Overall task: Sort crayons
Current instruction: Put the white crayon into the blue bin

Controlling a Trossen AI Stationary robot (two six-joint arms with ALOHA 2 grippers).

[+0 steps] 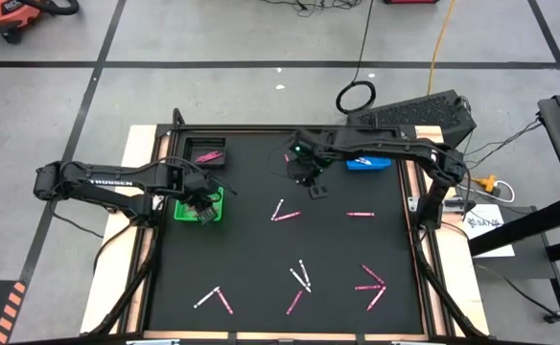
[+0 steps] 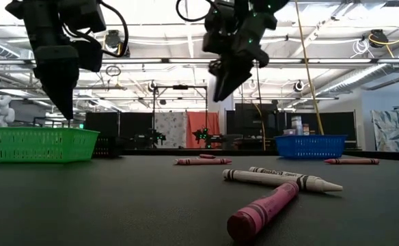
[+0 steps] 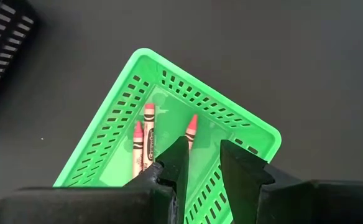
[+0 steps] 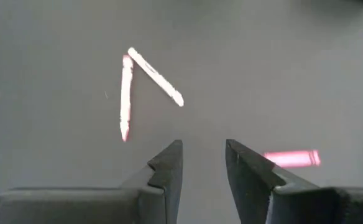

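My left gripper [image 1: 201,209] hangs open and empty over the green tray [image 1: 219,213] at the table's left; in its wrist view [image 3: 201,146] three pink-tipped crayons [image 3: 148,133] lie on the tray's floor beyond the fingertips. My right gripper [image 1: 315,192] is open and empty above the mat at the far middle [image 4: 203,146]. Below it a white crayon [image 4: 156,77] and a pink crayon [image 4: 125,96] lie on the mat in a V, touching at one end. Another pink crayon [image 4: 291,158] lies beside them. More pink and white crayons [image 1: 301,278] are scattered over the near half of the mat.
A black tray [image 1: 206,153] with pink crayons stands at the far left, a blue tray [image 1: 366,163] at the far right. Loose crayons lie at the near left [image 1: 213,299], near right [image 1: 371,286] and right [image 1: 360,214]. Bare mat lies between them.
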